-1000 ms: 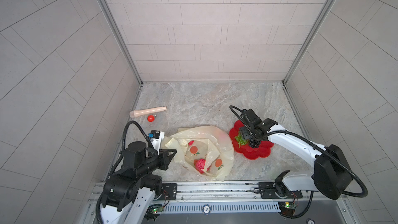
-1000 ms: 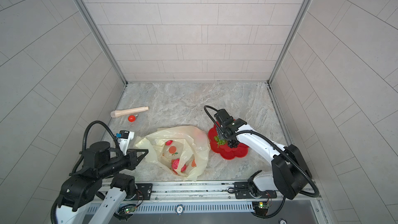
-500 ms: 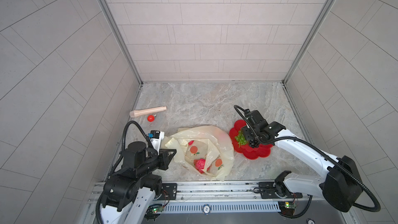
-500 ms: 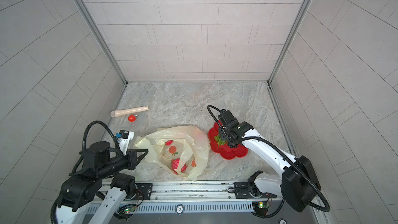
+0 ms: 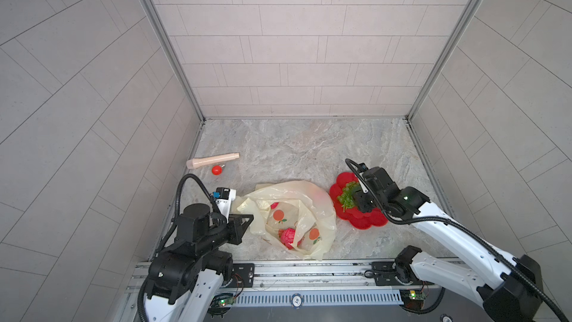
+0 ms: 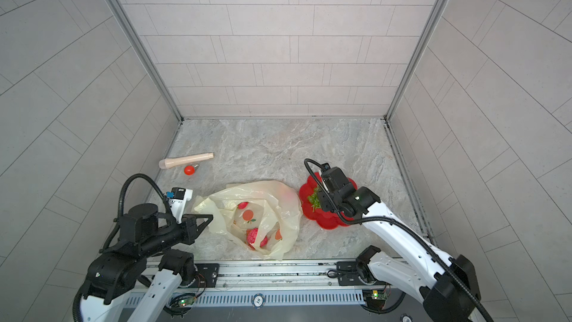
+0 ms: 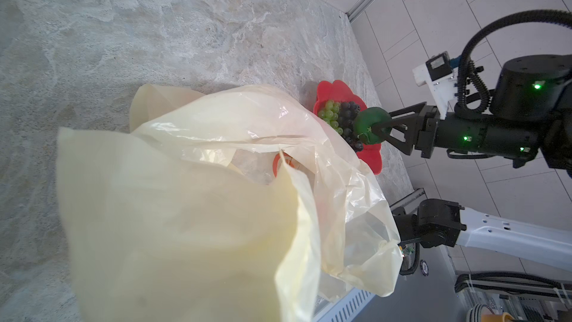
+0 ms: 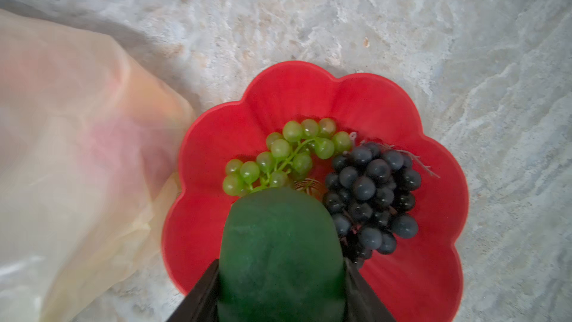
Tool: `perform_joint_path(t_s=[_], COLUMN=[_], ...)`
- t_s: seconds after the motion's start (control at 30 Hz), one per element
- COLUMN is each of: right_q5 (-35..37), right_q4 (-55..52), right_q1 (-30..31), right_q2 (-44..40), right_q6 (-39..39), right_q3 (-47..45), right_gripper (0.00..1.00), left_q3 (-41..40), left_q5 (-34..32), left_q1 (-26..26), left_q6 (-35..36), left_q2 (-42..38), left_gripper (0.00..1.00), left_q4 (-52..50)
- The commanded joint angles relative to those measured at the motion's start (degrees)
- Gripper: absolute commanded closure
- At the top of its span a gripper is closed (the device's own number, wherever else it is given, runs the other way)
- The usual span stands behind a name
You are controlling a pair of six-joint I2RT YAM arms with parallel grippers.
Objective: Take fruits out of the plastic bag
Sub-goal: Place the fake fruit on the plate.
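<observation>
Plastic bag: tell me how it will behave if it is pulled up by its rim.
Probably floppy: the plastic bag lies crumpled in loose folds, so it should sag rather than hold shape. It is likely very light, since the film is thin and translucent. The pink wrinkly fruit inside may roll or shift as the film lifts.

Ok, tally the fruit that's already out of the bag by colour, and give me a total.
Green: 2, the green grape bunch and the green oval fruit
Dark purple: 1, the dark grape bunch
Total: 3 out of the bag
</observation>
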Motion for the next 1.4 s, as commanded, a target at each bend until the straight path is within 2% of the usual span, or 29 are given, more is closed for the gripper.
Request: perform_joint_path(t_s=[0.0,0.13,0.37,0.47,0.57,0.77,1.0,1.23,1.37], right_q5=[-3.03,-2.35,0.48,2.55,3.55,4.11,3.97,6.78,6.26], right_q4=[0.86,-0.73,0.68,0.17,-1.88,-2.74,-3.17,-4.60,-4.34], right_q1=[0.93,1.90,4.72,6.29,7.45,9.89,10.84,11.70,11.83], right_q2=[-2.49,-3.24,-0.85,1.78,4.27,6.33,4.69,1.64,0.84], right_q6=[2.82,6.31,6.85,7.19,6.85,6.90,7.74,9.39,8.69], right_q3=[-2.73,-4.00,-6.11,-5.58,-3.75,-2.69,-2.95,-2.01,-1.87], right_gripper=[0.52,0.52,0.51,0.46,0.35,0.29,0.31,0.29,0.33], left_q3=[-0.63,-0.61,-0.72,-0.72,-0.70,-0.78,-0.78,-0.75,-0.80], left_q5=[-0.14,-0.26,-0.13,-0.13,-0.09,0.05,0.05,-0.01,0.00], left_q1=[0.21,0.20,0.24,0.23,0.20,0.14,0.22,0.14,0.20], left_q6=[-0.26,-0.26,-0.26,-0.26,-0.23,-0.26,-0.26,-0.27,-0.30], left_q2=[-0.77,-1.08,-1.23,-1.40,-1.32,-1.20,-1.22,-1.24,-1.31], left_gripper=[0.98,0.98,0.98,0.98,0.98,0.98,0.97,0.97,0.97], left_q4=[0.80,0.83,0.84,0.82,0.84,0.93,0.93,0.93,0.93])
